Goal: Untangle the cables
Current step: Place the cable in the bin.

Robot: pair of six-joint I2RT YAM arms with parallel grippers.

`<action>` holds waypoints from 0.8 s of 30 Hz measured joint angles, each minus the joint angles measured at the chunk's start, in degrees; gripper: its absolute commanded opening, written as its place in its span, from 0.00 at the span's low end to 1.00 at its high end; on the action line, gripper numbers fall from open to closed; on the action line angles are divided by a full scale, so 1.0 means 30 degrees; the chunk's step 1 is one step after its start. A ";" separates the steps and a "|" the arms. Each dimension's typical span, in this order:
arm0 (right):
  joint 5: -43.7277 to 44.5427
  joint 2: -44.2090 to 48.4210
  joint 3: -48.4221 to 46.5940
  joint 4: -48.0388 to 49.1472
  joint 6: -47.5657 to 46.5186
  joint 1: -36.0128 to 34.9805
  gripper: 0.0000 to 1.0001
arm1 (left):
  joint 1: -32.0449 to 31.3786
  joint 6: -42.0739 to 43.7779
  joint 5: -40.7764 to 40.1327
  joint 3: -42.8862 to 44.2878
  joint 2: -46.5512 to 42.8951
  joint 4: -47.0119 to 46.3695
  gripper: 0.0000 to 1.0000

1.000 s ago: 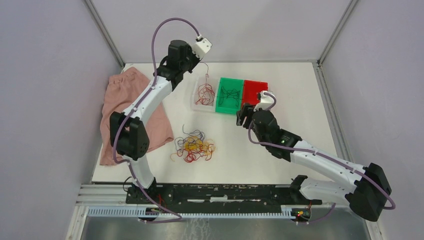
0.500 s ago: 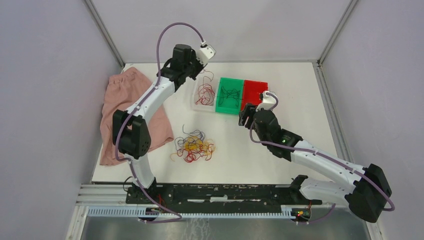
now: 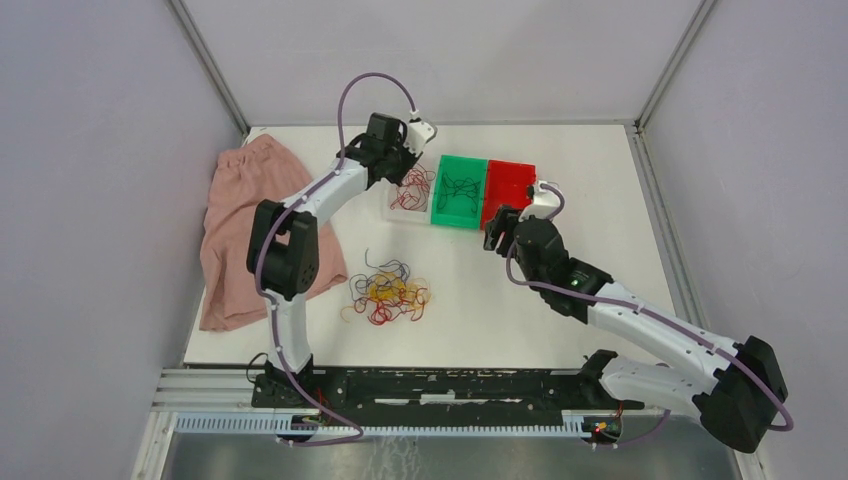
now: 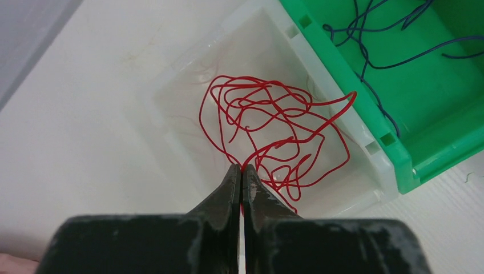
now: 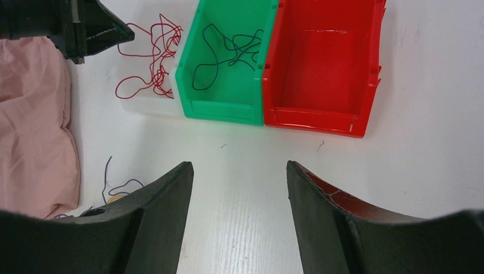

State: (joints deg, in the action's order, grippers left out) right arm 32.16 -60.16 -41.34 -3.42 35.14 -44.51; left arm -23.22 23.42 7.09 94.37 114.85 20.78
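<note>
Lowered and swung rightward from its raised spot at the far left, the left gripper (image 4: 241, 171) now sits close over the clear bin (image 5: 148, 106), and the right arm has edged slightly to the right. Its jaws are pressed together with a strand of the red wires (image 4: 266, 114) pinched at the very tips. The rest of that red bundle lies looped inside the clear bin, one loop reaching the rim on the green bin's (image 5: 222, 108) side. Holding the strand so low looks meant to let it settle inside the walls rather than spill over them, since each colour seems to get its own bin: the dark blue wires (image 5: 228, 48) lie in the green one, and the red bin (image 5: 314, 117) shows none. The right gripper (image 5: 238, 166) is spread wide and holds nothing, hanging above the table just near of the green and red bins, probably kept out of the left arm's way. The mixed tangle of cables (image 3: 388, 296) waits near centre, well apart from the bins, beside the pink cloth (image 3: 240, 200) on its left
</note>
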 measured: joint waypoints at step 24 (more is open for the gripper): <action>-0.1450 -0.0532 0.0350 -0.0488 -0.0007 0.0503 0.68 | -0.0080 -0.0765 0.0852 0.2040 0.0255 0.3592 0.86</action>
State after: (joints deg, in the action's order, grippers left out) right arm 27.81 -61.76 -40.29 -4.89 35.11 -43.00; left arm -23.46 21.12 9.65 100.49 115.61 31.55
